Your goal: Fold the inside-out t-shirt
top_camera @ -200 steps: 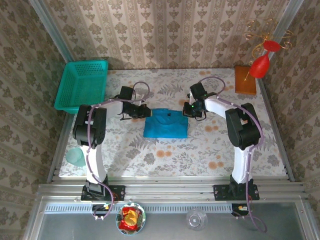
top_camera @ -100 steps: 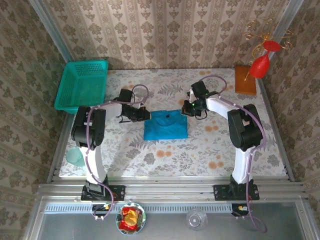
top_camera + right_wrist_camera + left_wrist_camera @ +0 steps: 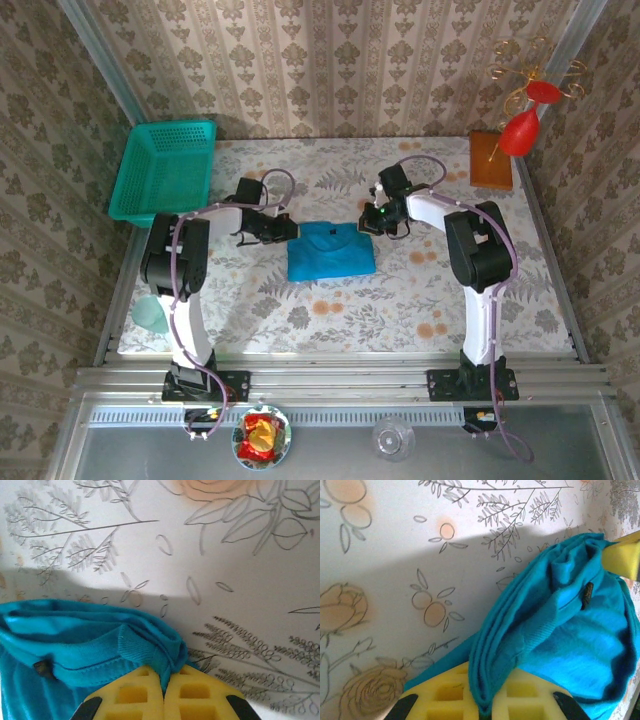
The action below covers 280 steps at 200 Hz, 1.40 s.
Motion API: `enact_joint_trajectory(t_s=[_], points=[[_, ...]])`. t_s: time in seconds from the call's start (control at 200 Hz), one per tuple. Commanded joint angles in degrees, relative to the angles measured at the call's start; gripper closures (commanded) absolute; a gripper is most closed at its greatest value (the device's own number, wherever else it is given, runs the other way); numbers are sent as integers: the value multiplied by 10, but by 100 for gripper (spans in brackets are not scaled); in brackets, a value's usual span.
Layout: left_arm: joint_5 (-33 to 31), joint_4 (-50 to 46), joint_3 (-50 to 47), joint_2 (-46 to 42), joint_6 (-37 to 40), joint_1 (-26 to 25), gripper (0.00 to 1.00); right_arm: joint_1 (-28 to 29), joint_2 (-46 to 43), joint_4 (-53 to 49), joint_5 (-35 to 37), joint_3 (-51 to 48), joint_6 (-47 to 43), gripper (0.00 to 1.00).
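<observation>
The inside-out t-shirt [image 3: 332, 252] lies folded into a blue-teal rectangle at the middle of the floral table. My left gripper [image 3: 290, 230] is shut on its far left corner. In the left wrist view the layered cloth [image 3: 560, 630] is pinched between the yellow pads of the left gripper [image 3: 487, 705]. My right gripper [image 3: 368, 224] is shut on the far right corner. In the right wrist view a bunched hem of the shirt [image 3: 75, 645] runs into the closed pads of the right gripper [image 3: 163, 690].
A teal mesh basket [image 3: 165, 170] stands at the back left. An orange block [image 3: 490, 160] with a red ornament [image 3: 525, 115] is at the back right. A pale green cup [image 3: 153, 312] sits by the left edge. A snack bowl [image 3: 262, 437] and a glass [image 3: 392, 437] rest below the table.
Both grippers keep their hold on the shirt's far corners. The right one has come slightly to the left, and the shirt has barely shifted.
</observation>
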Motion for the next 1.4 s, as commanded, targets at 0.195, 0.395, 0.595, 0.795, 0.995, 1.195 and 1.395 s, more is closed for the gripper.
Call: enact_joint_trajectory(t_s=[0.195,0.395,0.595,0.795,0.995,1.195,1.395], points=[[-57,-14,-13,-14,-47,11,83,-16,2,-14,10,-19,12,99],[-85,-16,-24,-41,-61,12,67,-16,-31,-7,-15,-15,16,70],[-127,-15,-49,-143,-69,26,61,-16,-111,-44,15,-27,9,56],[-79,-42,-24,-144,-68,4,68,-3,-175,-25,-7,-74,37,58],[-55,-26,8,-81,-81,-32,80,36,-137,20,-152,-82,79,61],[-85,-44,60,13,-80,-17,89,46,-56,85,-206,-97,109,64],[-102,-92,99,48,-62,-7,90,41,-9,66,-154,-86,120,66]])
